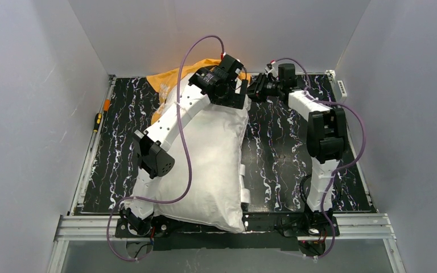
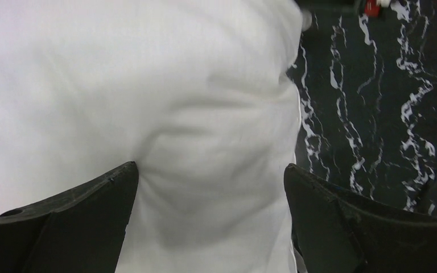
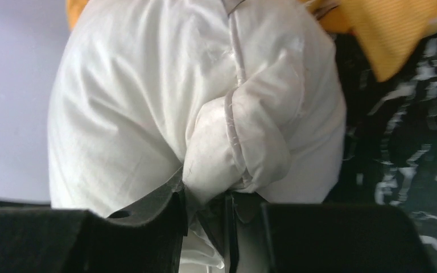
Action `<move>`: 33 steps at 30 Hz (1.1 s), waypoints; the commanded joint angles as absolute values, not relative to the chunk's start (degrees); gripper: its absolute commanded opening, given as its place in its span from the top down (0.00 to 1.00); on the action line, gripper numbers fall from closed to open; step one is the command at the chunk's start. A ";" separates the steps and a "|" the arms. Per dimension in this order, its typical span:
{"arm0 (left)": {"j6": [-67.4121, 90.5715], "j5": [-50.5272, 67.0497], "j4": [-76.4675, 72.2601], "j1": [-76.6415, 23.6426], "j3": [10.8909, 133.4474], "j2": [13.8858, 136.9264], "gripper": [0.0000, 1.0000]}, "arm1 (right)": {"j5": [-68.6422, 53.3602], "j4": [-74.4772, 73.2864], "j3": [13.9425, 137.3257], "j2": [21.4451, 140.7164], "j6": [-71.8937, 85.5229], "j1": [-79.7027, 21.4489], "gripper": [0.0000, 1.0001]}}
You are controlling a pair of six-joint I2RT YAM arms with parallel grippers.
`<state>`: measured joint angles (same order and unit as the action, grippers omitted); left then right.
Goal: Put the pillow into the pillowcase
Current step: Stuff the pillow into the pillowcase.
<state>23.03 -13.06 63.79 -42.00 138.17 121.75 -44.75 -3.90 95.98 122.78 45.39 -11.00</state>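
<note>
Pillow (image 1: 210,165) long axis near-to-far, far end meeting pillowcase (image 1: 173,77). Right pincer (image 3: 205,196) pinches pillow's far corner; left pincer (image 2: 210,176) spread atop pillow.

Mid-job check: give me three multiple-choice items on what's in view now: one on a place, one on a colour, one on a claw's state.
1. Where is the pillowcase? A) at the table's far edge, beyond the pillow B) by the arm bases C) on the table's right half
2. Pillowcase colour? A) blue B) orange C) green
3. The right claw is: A) open over bare table B) pinching a pillow corner C) gripping the pillowcase
Answers: 1 A, orange cloth shows past the pillow's far end; 2 B, plainly orange from above; 3 B, white fabric is bunched between its fingers.
</note>
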 commanded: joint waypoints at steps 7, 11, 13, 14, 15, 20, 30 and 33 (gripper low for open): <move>6.95 -15.95 40.53 -41.87 132.77 123.02 0.02 | -56.20 38.02 83.29 112.33 78.17 -19.25 0.71; 2.94 -15.70 36.46 -41.81 127.11 122.59 0.02 | -57.04 45.36 83.01 112.92 84.10 -19.67 0.69; 3.44 -18.07 38.16 -41.25 126.69 123.11 0.19 | -57.36 46.04 83.14 113.15 84.77 -19.52 0.65; 4.64 -19.07 38.75 -40.59 125.95 122.90 0.35 | -57.39 46.05 83.14 113.09 84.81 -19.51 0.61; 6.64 -20.14 39.00 -39.82 125.08 122.50 0.59 | -57.22 45.45 83.11 112.85 84.54 -19.39 0.56; 17.04 -24.26 43.03 -34.84 122.15 118.79 1.00 | -50.85 16.00 86.16 109.04 60.45 -15.79 0.24; 27.51 -12.84 38.49 -26.91 108.63 105.59 1.00 | -28.29 -11.02 97.19 115.34 37.46 -10.77 0.03; 29.58 -10.21 38.15 -25.72 106.99 104.33 1.00 | -26.83 -11.91 102.34 121.50 36.15 -11.11 0.06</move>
